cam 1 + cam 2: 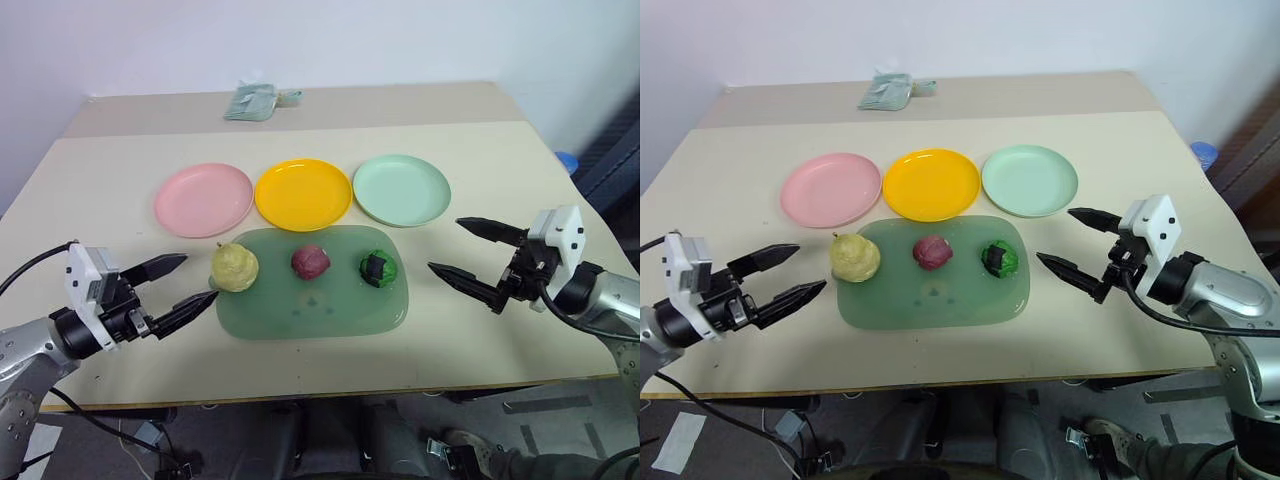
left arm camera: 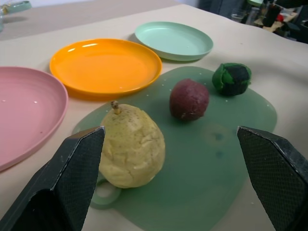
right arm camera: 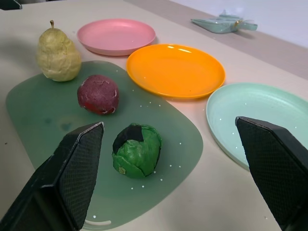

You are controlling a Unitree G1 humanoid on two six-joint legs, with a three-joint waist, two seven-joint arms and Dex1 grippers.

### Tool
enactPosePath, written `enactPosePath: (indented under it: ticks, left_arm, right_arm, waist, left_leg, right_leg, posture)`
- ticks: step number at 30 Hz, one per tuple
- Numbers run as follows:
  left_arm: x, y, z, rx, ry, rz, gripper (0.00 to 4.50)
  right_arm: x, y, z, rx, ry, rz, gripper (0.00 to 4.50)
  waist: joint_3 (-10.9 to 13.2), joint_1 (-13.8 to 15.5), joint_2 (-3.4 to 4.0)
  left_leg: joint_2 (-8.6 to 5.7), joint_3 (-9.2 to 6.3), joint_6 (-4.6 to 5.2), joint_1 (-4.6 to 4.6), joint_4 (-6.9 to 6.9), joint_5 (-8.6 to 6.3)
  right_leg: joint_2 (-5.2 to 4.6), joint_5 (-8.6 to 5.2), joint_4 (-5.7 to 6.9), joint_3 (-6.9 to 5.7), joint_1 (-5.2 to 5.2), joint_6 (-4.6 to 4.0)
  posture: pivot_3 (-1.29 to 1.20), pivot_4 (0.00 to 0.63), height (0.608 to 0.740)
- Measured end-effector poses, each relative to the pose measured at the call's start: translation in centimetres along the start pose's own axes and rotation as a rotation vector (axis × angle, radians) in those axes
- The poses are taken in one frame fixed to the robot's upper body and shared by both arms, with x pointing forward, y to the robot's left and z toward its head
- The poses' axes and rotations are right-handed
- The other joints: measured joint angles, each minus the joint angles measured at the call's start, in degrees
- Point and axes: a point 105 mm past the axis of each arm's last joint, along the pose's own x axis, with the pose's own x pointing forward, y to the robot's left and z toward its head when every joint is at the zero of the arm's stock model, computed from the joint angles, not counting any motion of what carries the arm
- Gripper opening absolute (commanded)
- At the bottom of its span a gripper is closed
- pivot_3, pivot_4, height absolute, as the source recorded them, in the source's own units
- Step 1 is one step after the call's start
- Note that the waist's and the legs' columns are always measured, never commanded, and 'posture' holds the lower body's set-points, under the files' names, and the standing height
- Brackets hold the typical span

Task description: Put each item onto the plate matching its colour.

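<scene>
Mat [image 1: 300, 310]: pear [image 1: 234, 267], red ball [image 1: 310, 262], green ball [image 1: 378, 268] in a row.
Plates: pink [image 1: 203, 199], orange [image 1: 302, 194], mint [image 1: 401, 189], bare.
Left gripper [image 1: 172, 289]: jaws released, beside pear.
Right gripper [image 1: 468, 256]: jaws released, holding nothing.

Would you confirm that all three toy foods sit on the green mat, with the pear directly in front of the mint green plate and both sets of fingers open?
Not quite: the pear sits at the mat's left end, nearest the pink plate; the green ball is the one before the mint green plate, as the left eye view shows. The rest holds.
</scene>
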Motion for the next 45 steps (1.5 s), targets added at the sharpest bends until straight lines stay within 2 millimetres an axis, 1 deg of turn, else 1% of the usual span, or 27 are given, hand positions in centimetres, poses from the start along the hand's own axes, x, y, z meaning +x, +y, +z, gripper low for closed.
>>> enactPosePath:
  ticks: [7,12,15,19,24,27,30,33,35,43,45]
  left_arm:
    - [-0.1,0.1,-0.2,-0.004,0.008,0.012,4.5]
    - [-0.1,0.3,0.1,0.009,0.003,0.013,4.5]
    - [-0.1,0.6,0.1,0.023,0.003,0.026,4.5]
    - [-0.2,1.2,-0.1,0.037,-0.001,0.065,4.5]
    - [0.3,1.8,-0.2,0.04,-0.028,0.128,4.5]
    - [1.8,2.1,-0.5,0.026,-0.051,0.178,4.5]
    - [3.8,2.1,-0.9,-0.021,-0.081,0.221,4.5]
    - [5.7,1.5,-1.5,-0.041,-0.075,0.236,4.5]
    - [6.6,1.0,-2.2,-0.06,-0.068,0.237,4.5]
    - [7.5,0.9,-3.5,-0.021,-0.003,0.292,4.5]
    - [7.8,1.0,-3.9,-0.024,0.007,0.302,3.95]
  right_arm:
    - [0.1,0.1,0.0,0.016,0.002,0.009,4.48]
    - [0.7,0.3,0.5,0.009,-0.003,0.017,4.48]
    - [1.0,0.4,1.1,-0.006,-0.011,0.019,4.48]
    - [1.0,0.5,1.3,-0.009,-0.014,0.016,4.48]
    - [1.1,0.7,1.5,-0.002,-0.026,0.032,4.48]
    - [1.8,1.4,1.7,-0.012,-0.04,0.086,4.48]
    - [2.4,2.2,1.8,-0.013,-0.05,0.148,4.48]
    - [2.9,2.6,1.7,-0.012,-0.068,0.188,4.48]
    - [3.1,2.8,1.8,-0.012,-0.08,0.204,4.48]
    - [3.4,2.9,1.3,-0.015,-0.091,0.219,4.48]
    - [3.5,3.0,1.4,-0.015,-0.099,0.217,4.5]
  waist:
    - [0.0,0.0,0.0]
    - [0.0,0.0,0.0]
    - [0.0,0.0,0.0]
    - [0.0,0.0,0.0]
    - [0.0,0.0,0.0]
    - [0.0,0.0,0.01]
    - [0.0,0.1,-0.02]
    - [0.0,0.1,-0.01]
    - [0.0,0.0,-0.02]
    - [0.0,0.1,-0.01]
    - [0.0,0.2,-0.01]
  left_leg:
    - [0.0,0.01,0.0,0.0,0.05,0.0]
    - [0.0,0.02,0.0,0.0,0.15,0.0]
    - [0.0,0.02,0.0,-0.01,0.23,0.0]
    - [0.0,0.02,0.0,-0.02,0.3,0.0]
    - [0.0,0.02,0.0,-0.02,0.37,0.0]
    - [0.0,0.02,0.0,-0.02,0.43,0.0]
    - [0.0,0.01,0.05,-0.03,0.55,-0.03]
    - [-0.02,0.02,0.09,-0.03,0.63,-0.05]
    - [-0.02,0.02,0.1,-0.03,0.64,-0.06]
    - [-0.02,0.03,0.1,-0.03,0.67,-0.07]
    - [-0.02,0.02,0.1,-0.03,0.69,-0.07]
  right_leg:
    - [0.0,0.0,0.05,0.0,0.0,0.0]
    - [0.0,0.0,0.16,0.0,0.0,0.0]
    - [0.0,0.0,0.2,0.0,0.0,0.0]
    - [0.0,0.01,0.21,0.0,0.01,0.0]
    - [0.01,0.02,0.24,0.0,0.04,0.01]
    - [0.02,0.08,0.29,-0.01,0.05,0.11]
    - [0.04,0.13,0.3,-0.04,0.09,0.19]
    - [0.04,0.18,0.3,-0.03,0.12,0.28]
    - [0.04,0.19,0.31,-0.03,0.12,0.3]
    - [0.05,0.19,0.33,-0.03,0.12,0.31]
    - [0.05,0.19,0.33,-0.04,0.13,0.31]
  posture:
    - [0.0,0.15,0.74]
    - [0.0,0.15,0.74]
    - [0.0,0.15,0.74]
    - [0.0,0.15,0.74]
    - [0.0,0.15,0.74]
    - [0.0,0.15,0.74]
    - [0.0,0.15,0.74]
    - [0.0,0.15,0.74]
    - [0.0,0.15,0.74]
    - [0.0,0.15,0.74]
    - [0.0,0.15,0.74]
